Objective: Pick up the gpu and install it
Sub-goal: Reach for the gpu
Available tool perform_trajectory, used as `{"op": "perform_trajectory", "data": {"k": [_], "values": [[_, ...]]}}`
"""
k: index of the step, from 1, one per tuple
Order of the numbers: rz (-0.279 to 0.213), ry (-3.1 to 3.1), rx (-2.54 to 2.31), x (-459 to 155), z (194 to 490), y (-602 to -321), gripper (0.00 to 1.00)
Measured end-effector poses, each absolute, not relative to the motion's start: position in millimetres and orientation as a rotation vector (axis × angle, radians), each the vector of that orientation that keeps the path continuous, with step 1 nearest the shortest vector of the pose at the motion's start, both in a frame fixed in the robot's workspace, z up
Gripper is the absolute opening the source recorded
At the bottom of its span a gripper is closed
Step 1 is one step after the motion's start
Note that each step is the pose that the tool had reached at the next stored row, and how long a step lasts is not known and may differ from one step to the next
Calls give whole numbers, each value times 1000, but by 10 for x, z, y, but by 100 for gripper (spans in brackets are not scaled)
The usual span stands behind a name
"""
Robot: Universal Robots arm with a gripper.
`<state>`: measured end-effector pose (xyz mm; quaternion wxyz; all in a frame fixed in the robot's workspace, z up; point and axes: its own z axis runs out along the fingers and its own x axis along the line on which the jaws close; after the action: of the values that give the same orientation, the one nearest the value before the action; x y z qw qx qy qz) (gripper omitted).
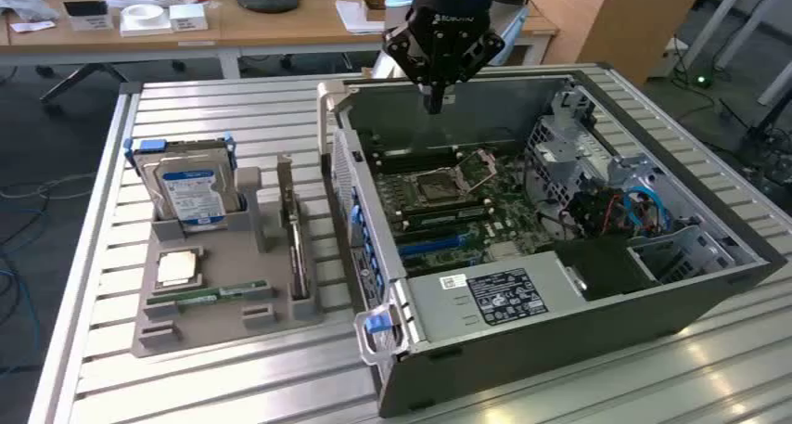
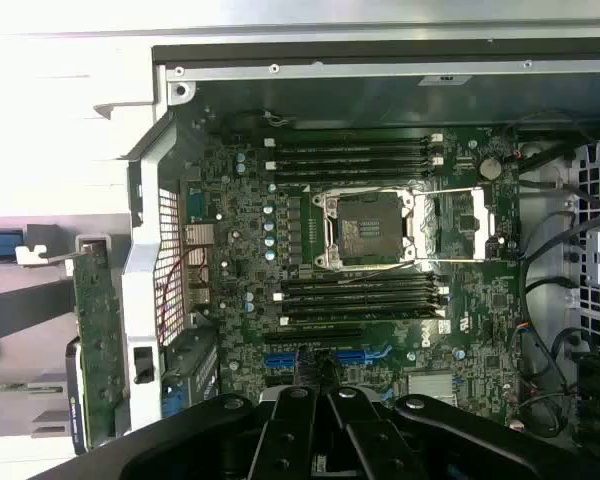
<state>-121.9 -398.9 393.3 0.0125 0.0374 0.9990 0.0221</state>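
Grey tray [image 1: 225, 257] with gpu [image 1: 295, 246] upright inside

Lit brightly and evenly over the table [image 1: 210, 368], sheen on its slats; washes out white beyond the computer case [image 2: 380, 70] in the wrist view; leaves the gripper [image 2: 318, 400] dark.

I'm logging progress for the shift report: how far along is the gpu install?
Nothing looks done yet: the gpu stands on edge in the grey holder beside the open case. In hand: nothing; the gripper is shut and empty above the motherboard. Left: both pick-up and installation.
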Motion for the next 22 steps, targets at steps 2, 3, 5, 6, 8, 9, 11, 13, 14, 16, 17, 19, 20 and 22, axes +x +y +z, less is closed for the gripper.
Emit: {"op": "perform_trajectory", "data": {"k": [2, 3, 5, 6, 8, 9, 11, 13, 14, 16, 17, 19, 20, 22], "values": [[69, 3114, 117, -1219, 3933, -3988, 11], [69, 3114, 117, -1219, 3933, -3989, 11], [69, 3114, 117, -1219, 3933, -3989, 11], [69, 3114, 117, -1219, 3933, -3989, 11], [69, 3114, 117, -1219, 3933, -3989, 11], [69, 3114, 117, -1219, 3933, -3989, 11], [69, 3114, 117, -1219, 3933, -3989, 11], [69, 3114, 117, -1222, 3932, -3988, 11], [69, 3113, 117, -1231, 3931, -3989, 11], [69, 3114, 117, -1257, 3931, -3988, 11], [69, 3114, 117, -1272, 3930, -3988, 11], [69, 3114, 117, -1300, 3928, -3988, 11], [69, 3114, 117, -1316, 3928, -3988, 11], [69, 3114, 117, -1344, 3927, -3989, 11]]}}
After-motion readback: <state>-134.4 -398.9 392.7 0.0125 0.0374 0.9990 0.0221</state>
